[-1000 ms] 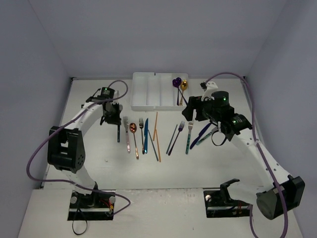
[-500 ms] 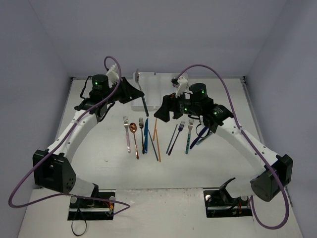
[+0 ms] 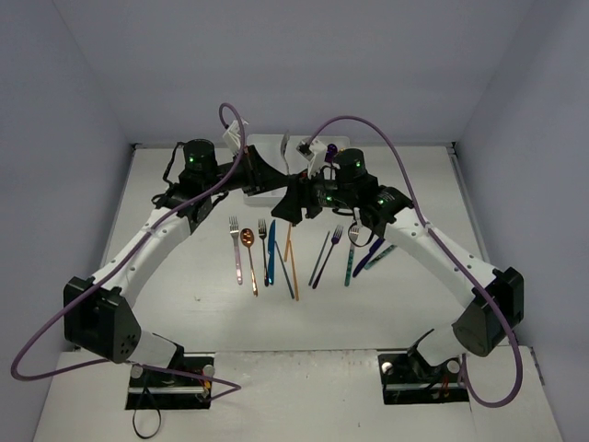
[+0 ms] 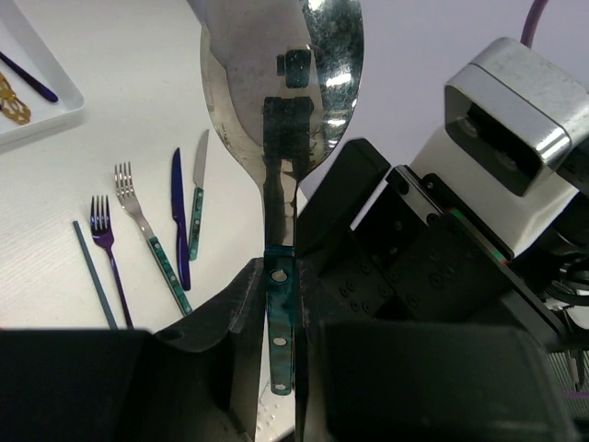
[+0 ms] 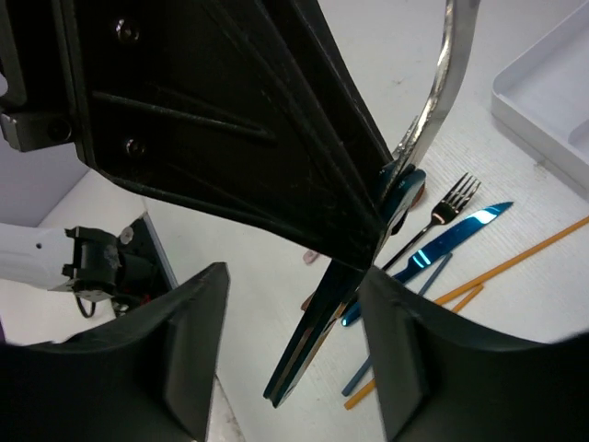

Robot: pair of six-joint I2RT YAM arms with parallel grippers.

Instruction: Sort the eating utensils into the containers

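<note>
Left wrist view, entry one: left gripper [image 4: 279,290], clenched on the teal riveted handle of the silver spoon [image 4: 285,83]. The bowl points up and the spoon is held in the air above the table [image 3: 184,295], near the tray.

Handling, as I judge it: stiff metal, light, heavier at the bowl end. The polished bowl is curved and slippery, so leave it alone. Take hold on the flat handle, at the free end below the left gripper's hold. Pinch squarely across the flats, or the spoon will swivel.

Entry two: right gripper [image 5: 293,290], closing. Its fingers [image 5: 189,359] stand either side of that free handle end, not touching it.

Entry three: tray [image 4: 46,109], white, with long compartments. Only one end compartment shows here, and a purple handle [image 4: 28,75] and a gold piece [image 4: 11,99] lie in it. The right wrist view shows another corner with no utensil in the visible part. From above, the arms cover most of the tray, so you cannot tell what the middle compartments hold.

Entry four, on the table, left to right from above: pink fork [image 3: 236,249], copper spoon [image 3: 249,261], blue knife [image 3: 271,249], orange chopsticks [image 3: 291,241], teal fork [image 3: 352,256]. More dark pieces lie between these and to the right. All lie loose outside the tray, none sorted yet.
</note>
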